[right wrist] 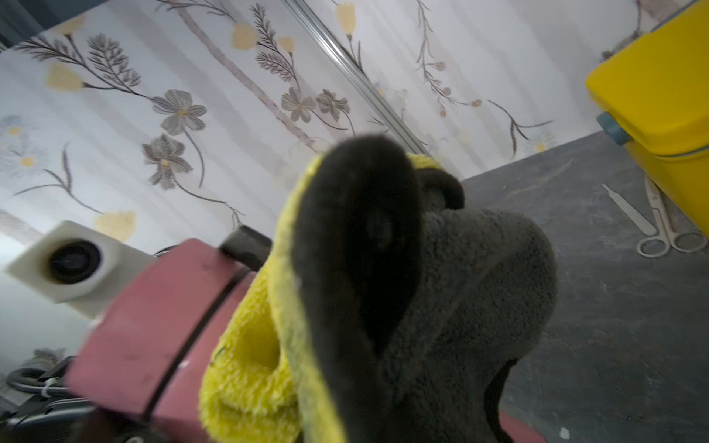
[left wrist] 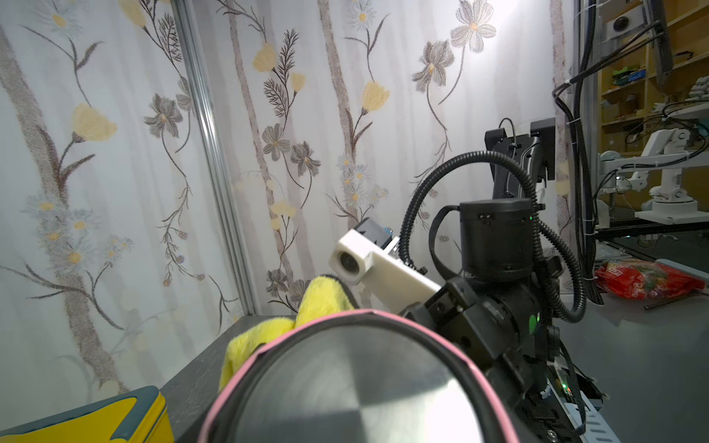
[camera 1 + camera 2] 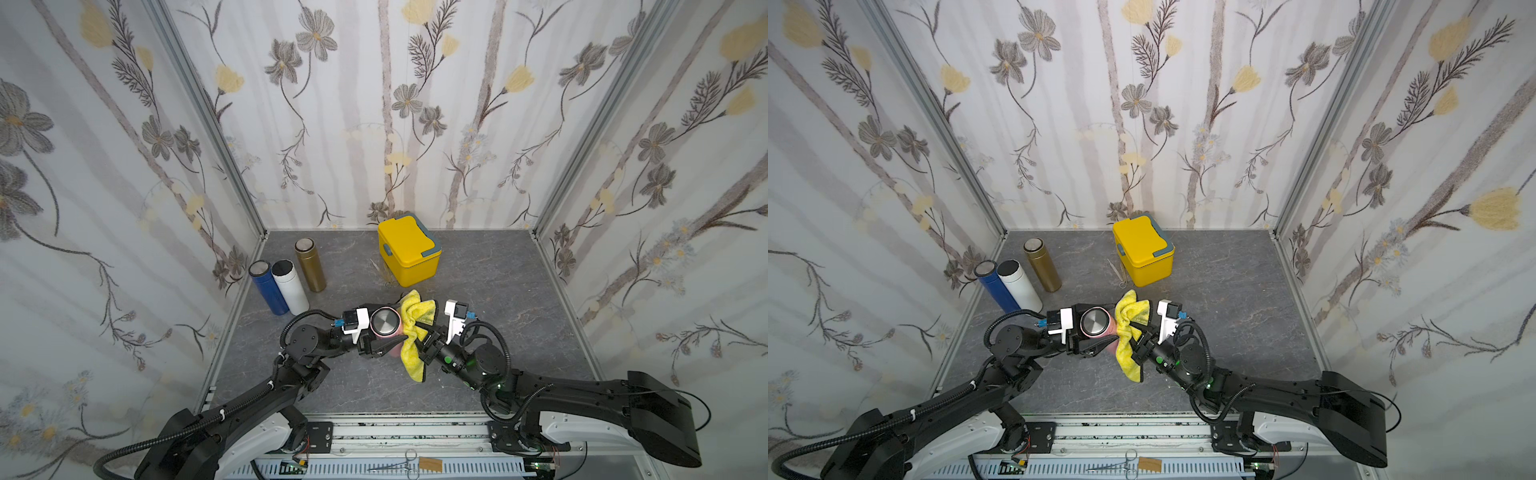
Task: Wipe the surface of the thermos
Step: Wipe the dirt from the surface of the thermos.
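Pink thermos [image 3: 386,322] above table [image 3: 490,291] centre, clamped in left pincer [image 3: 380,347], long axis near vertical; just right, touching its flank, yellow cloth [image 3: 415,311] clenched in right pincer [image 3: 422,338], judged ready for lengthwise strokes.

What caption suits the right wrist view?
A yellow cloth against the pink thermos, with a yellow box and scissors beyond.

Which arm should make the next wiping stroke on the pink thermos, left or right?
Right. The right hand is shut on the yellow cloth, which touches the side of the pink thermos. The left hand grips the thermos body, so it should probably just steady it.
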You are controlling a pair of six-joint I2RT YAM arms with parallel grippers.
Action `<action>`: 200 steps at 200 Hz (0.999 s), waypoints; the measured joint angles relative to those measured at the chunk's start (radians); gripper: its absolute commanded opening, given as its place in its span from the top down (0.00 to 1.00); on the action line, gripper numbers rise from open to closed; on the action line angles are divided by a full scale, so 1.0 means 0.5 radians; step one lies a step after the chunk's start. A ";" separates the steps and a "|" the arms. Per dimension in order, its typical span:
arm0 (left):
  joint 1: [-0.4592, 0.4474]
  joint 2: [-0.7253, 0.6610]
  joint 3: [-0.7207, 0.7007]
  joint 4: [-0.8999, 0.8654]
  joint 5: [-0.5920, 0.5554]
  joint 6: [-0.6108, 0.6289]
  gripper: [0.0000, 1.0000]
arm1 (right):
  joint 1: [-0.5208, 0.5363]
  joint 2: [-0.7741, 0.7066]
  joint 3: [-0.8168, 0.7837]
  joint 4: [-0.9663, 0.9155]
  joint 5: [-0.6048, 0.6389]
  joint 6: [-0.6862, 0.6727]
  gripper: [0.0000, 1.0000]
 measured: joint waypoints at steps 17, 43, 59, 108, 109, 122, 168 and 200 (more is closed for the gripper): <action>-0.001 -0.001 0.000 -0.002 0.050 -0.006 1.00 | -0.024 0.142 -0.094 0.084 0.013 0.069 1.00; -0.001 0.014 0.001 0.050 0.067 -0.013 1.00 | -0.047 0.111 -0.066 0.040 -0.015 0.089 1.00; -0.001 0.021 0.002 0.099 0.066 -0.012 1.00 | -0.047 0.006 0.056 -0.037 -0.057 0.069 1.00; -0.004 0.006 0.004 0.161 0.050 0.009 1.00 | -0.045 -0.088 0.208 -0.038 -0.223 0.024 1.00; -0.004 0.006 0.004 0.159 0.050 0.009 1.00 | -0.045 -0.085 0.205 -0.034 -0.222 0.024 1.00; -0.003 -0.007 -0.002 0.139 0.053 0.011 1.00 | -0.050 -0.005 0.139 0.053 -0.193 0.064 1.00; -0.005 -0.029 -0.020 0.047 0.069 0.008 1.00 | -0.104 0.262 -0.111 0.191 -0.117 0.195 1.00; -0.002 -0.011 -0.019 0.105 0.072 0.050 1.00 | -0.070 0.002 0.106 -0.037 -0.150 0.124 1.00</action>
